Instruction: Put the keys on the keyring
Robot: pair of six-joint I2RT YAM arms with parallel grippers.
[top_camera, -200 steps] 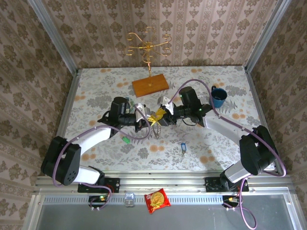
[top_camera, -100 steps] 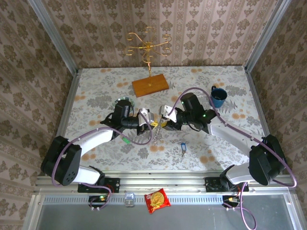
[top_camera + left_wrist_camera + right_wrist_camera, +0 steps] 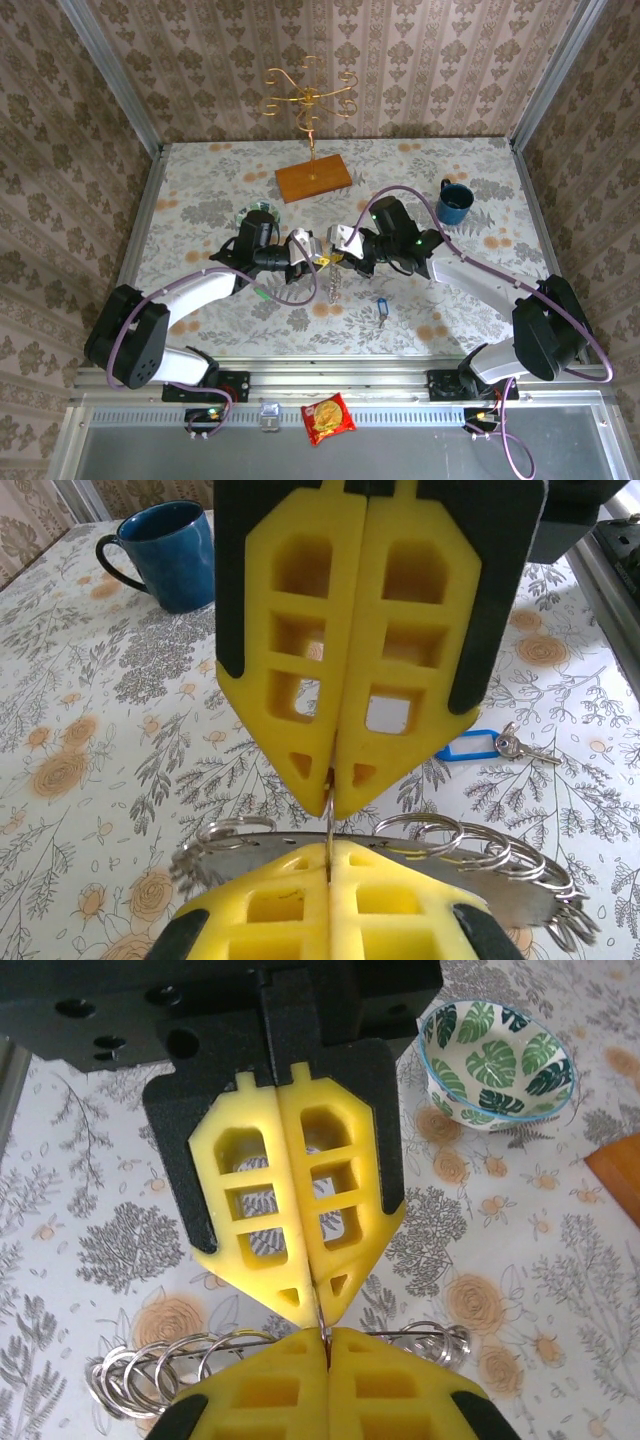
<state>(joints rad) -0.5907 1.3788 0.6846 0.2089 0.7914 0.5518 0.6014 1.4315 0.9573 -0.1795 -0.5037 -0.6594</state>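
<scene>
The keyring (image 3: 333,278) is a flat grey metal plate (image 3: 500,880) strung with several small wire rings (image 3: 140,1370), hanging above the table's middle. My left gripper (image 3: 320,258) and right gripper (image 3: 341,257) meet tip to tip over it, both shut on one thin wire loop of the keyring. In the left wrist view my left gripper (image 3: 330,848) is at the bottom, the right gripper (image 3: 333,780) above. The blue key (image 3: 380,311) lies on the table to the right (image 3: 470,746). The green key (image 3: 262,292) lies under the left arm.
A green-white patterned bowl (image 3: 495,1050) sits behind the left arm (image 3: 258,212). A blue mug (image 3: 455,203) stands at the right, and a wooden base with a gold stand (image 3: 313,178) at the back. A red snack packet (image 3: 328,418) lies off the table in front.
Both grippers, joined at the keyring, have drifted a little towards the near edge. The keyring now hangs lower between them. Both keys lie where they were.
</scene>
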